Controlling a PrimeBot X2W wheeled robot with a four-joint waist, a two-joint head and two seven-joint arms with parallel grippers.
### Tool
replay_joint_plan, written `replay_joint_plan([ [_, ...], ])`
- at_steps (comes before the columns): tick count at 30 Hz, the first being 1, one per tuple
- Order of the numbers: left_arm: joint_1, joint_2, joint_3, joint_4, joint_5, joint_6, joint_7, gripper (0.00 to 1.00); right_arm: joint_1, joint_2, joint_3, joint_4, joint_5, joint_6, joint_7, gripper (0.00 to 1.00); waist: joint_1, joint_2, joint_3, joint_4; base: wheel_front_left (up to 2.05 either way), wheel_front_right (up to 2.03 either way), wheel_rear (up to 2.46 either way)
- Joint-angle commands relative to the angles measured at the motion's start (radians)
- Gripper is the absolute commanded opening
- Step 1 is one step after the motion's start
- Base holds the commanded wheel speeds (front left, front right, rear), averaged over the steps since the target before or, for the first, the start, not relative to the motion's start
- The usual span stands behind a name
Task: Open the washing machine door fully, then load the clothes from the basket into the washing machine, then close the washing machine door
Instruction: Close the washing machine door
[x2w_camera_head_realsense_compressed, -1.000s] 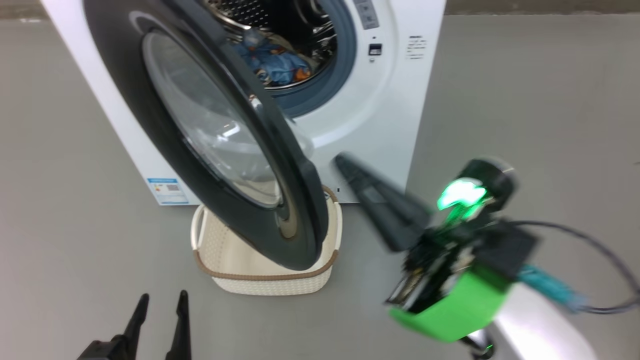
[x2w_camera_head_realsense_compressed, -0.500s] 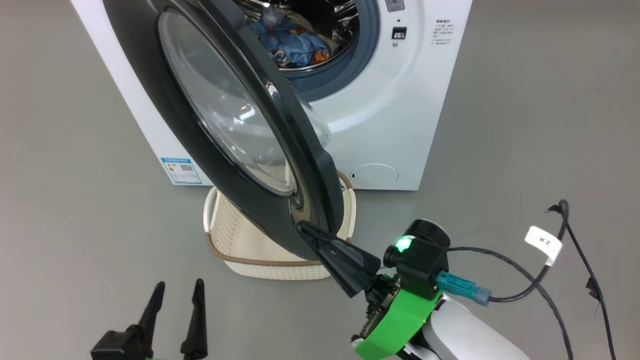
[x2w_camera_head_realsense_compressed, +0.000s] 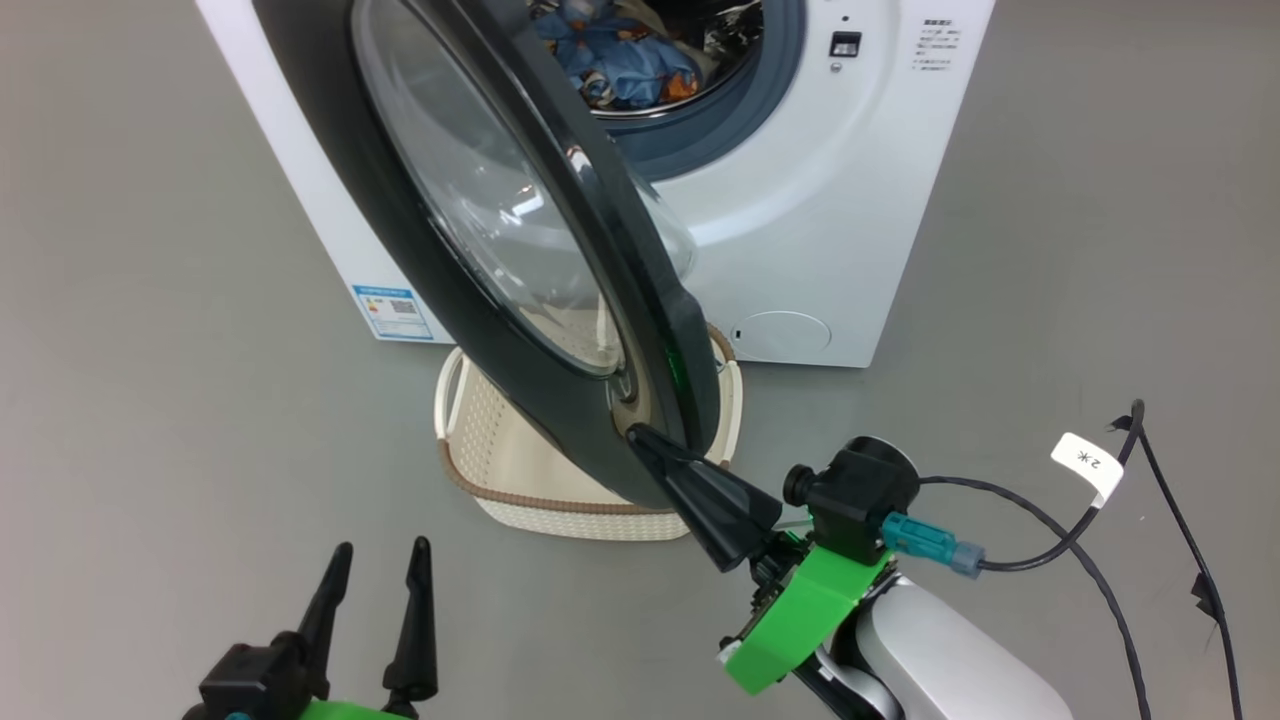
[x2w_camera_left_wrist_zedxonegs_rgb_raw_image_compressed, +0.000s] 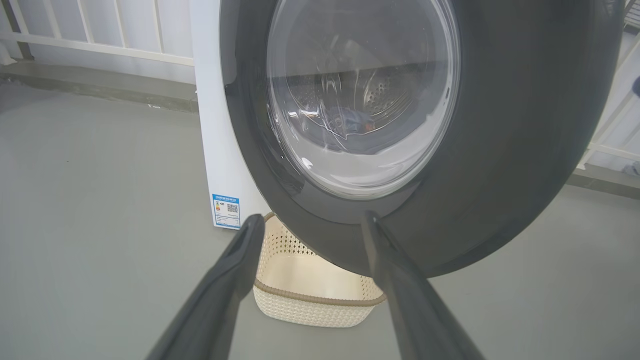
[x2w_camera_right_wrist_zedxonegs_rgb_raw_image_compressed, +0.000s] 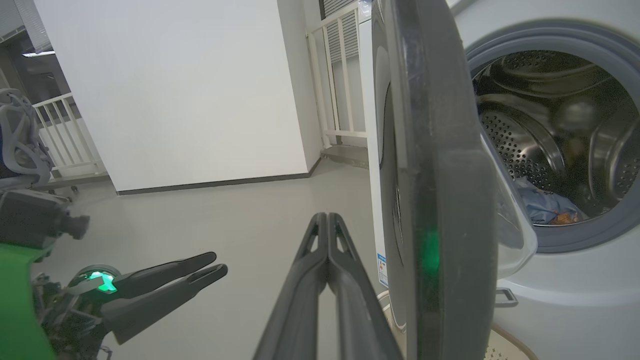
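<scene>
The washing machine (x2w_camera_head_realsense_compressed: 800, 230) stands at the top of the head view, its door (x2w_camera_head_realsense_compressed: 370, 200) swung partway out toward me. Blue bear-print clothes (x2w_camera_head_realsense_compressed: 620, 60) lie in the steel drum; the right wrist view has them too (x2w_camera_right_wrist_zedxonegs_rgb_raw_image_compressed: 545, 207). Under the door sits the basket (x2w_camera_head_realsense_compressed: 580, 522), and what I see of its inside is bare. My right gripper (x2w_camera_head_realsense_compressed: 640, 437) is shut, its tip against the outer face of the door's lower rim. In its own view the shut fingers (x2w_camera_right_wrist_zedxonegs_rgb_raw_image_compressed: 325, 220) stand just left of the door's edge (x2w_camera_right_wrist_zedxonegs_rgb_raw_image_compressed: 440, 175). My left gripper (x2w_camera_head_realsense_compressed: 375, 555) is open and holds nothing, well short of the basket.
Grey floor surrounds the machine. A blue label (x2w_camera_head_realsense_compressed: 393, 312) and a round cover (x2w_camera_head_realsense_compressed: 787, 333) sit low on its front. A black cable with a white tag (x2w_camera_head_realsense_compressed: 1085, 462) trails from my right wrist. A white wall (x2w_camera_right_wrist_zedxonegs_rgb_raw_image_compressed: 175, 90) and railing (x2w_camera_right_wrist_zedxonegs_rgb_raw_image_compressed: 340, 75) stand behind.
The head camera has shifted. My right gripper swung left from beside the machine's lower front to the outer side of the door's lower rim. The left gripper stays open.
</scene>
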Motion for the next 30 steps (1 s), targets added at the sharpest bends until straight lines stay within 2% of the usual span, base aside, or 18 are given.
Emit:
replay_joint_plan([
  [1, -0.041, 0.009, 0.024, -0.031, -0.004, 0.009, -0.009, 1.0, -0.02, 0.021, 0.004, -0.018, 0.01, 0.002, -0.005, 0.0, 0.0001, -0.0001, 0.004, 0.008, 0.0, 0.0, 0.0],
  [30, -0.05, 0.009, 0.001, -0.064, -0.014, 0.015, -0.009, 1.0, -0.049, 0.006, -0.108, 0.04, 0.027, 0.002, -0.005, 0.0, 0.0001, -0.0001, 0.05, 0.041, 0.0, 0.0, 0.0],
])
